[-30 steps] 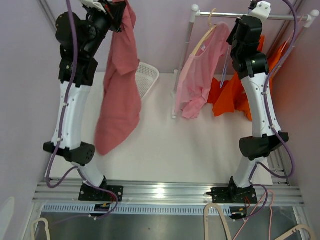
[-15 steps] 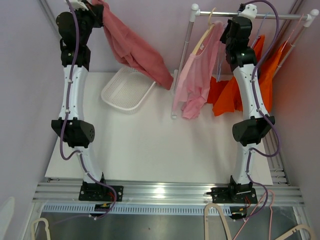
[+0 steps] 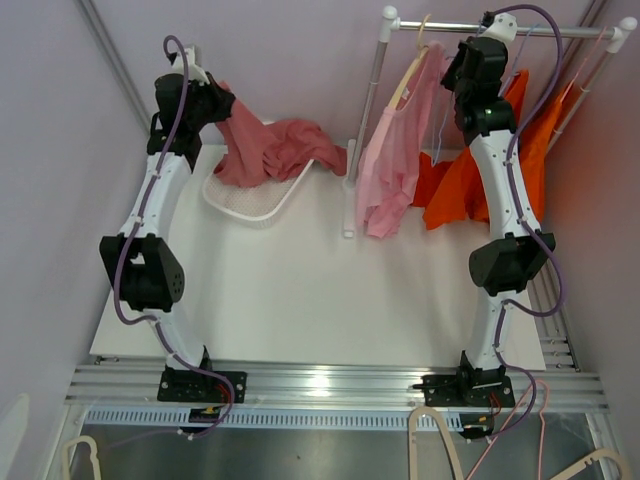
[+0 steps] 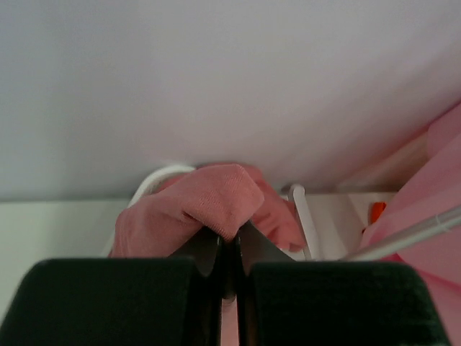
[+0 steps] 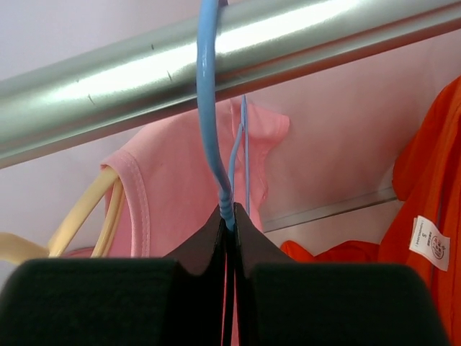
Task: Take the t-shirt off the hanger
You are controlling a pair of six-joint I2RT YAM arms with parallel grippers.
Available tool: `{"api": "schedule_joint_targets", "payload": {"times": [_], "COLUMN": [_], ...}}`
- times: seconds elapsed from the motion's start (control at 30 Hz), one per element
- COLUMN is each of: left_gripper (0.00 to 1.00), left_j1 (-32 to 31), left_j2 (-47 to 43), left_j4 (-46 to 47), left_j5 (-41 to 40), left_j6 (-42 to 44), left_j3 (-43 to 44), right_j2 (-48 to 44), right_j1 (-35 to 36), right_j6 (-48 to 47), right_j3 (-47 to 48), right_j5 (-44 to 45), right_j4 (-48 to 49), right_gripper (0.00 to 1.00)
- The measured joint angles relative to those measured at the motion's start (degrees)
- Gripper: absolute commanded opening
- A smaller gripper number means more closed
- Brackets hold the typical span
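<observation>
Left wrist view: the left claw (image 4: 229, 252) has its two fingers pressed together on a fold of the dusty red t-shirt (image 4: 209, 202). The cloth bunches up right over the finger tips. Behind it peeks the round rim of a white basket (image 4: 155, 176), and behind that is a plain pale wall.

In the top view, the left arm reaches to the far left corner of the white surface (image 3: 300, 300). The t-shirt hangs down from the claw. The rest of it lies in a heap in the basket. One part spills over the basket's right edge, toward the rack's post (image 3: 375, 85). The t-shirt is down off the rail, well apart from the hangers.

In the right wrist view, the right claw (image 5: 229, 216) is pinching the thin neck of a blue hanger (image 5: 205, 108). The hanger's hook goes over the silver rail (image 5: 108, 79). Just behind it a pink top (image 5: 180, 194) hangs on a cream hanger (image 5: 79, 216). To the right is an orange shirt (image 5: 425, 180) with a small white tag (image 5: 427, 241).

In the top view, the right arm stretches up to the rail at the far right. The pink top hangs to its left. The orange clothes hang around and behind the arm.
</observation>
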Motion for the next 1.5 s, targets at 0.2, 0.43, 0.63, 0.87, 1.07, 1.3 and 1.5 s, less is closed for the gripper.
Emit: {"api": "schedule_joint_targets", "payload": {"times": [0.2,0.43,0.63,0.87,1.07,1.3,1.5], "left_gripper": [0.01,0.01,0.15,0.99,1.00,1.00,1.00], "left_j1": [-1.31,-5.73,-6.88,-5.16,-5.05,-7.13,-12.96], "left_j2": [-2.01,4.90,13.84,14.16,11.37,-3.23,-12.02], "left_j4": [-4.48,-15.98,-25.03,-26.12,-27.65,-26.32,-21.92], "left_j5": [-0.76,-3.96,-3.41,-1.29,-5.27,-10.34,-11.87], "left_j6": [-2.08,-7.30,-10.47,-13.68,-14.53,-14.49,-11.32], "left_j3": [-2.05,6.25,11.72,4.17,0.59,-2.32,0.72], "right_j2": [-0.07,-1.18,-7.26,-17.27,-18.80,-12.46,-7.13], "right_j1": [0.09,-0.66,-3.48,-7.10,-10.40,-11.85,-12.22], "right_j6": [1.66,2.03,1.90,1.81,1.99,2.34,2.78], "right_j3": [-0.83,-2.69,-5.88,-8.09,-7.65,-6.29,-4.17], "right_j5": [-1.29,-2.58,-3.85,-2.99,-2.75,-2.73,-3.17], "right_j4": [-2.75,-6.86,-10.80,-11.80,-11.96,-13.25,-14.80], "right_gripper": [0.84,0.95,0.96,0.95,0.93,0.91,0.52]}}
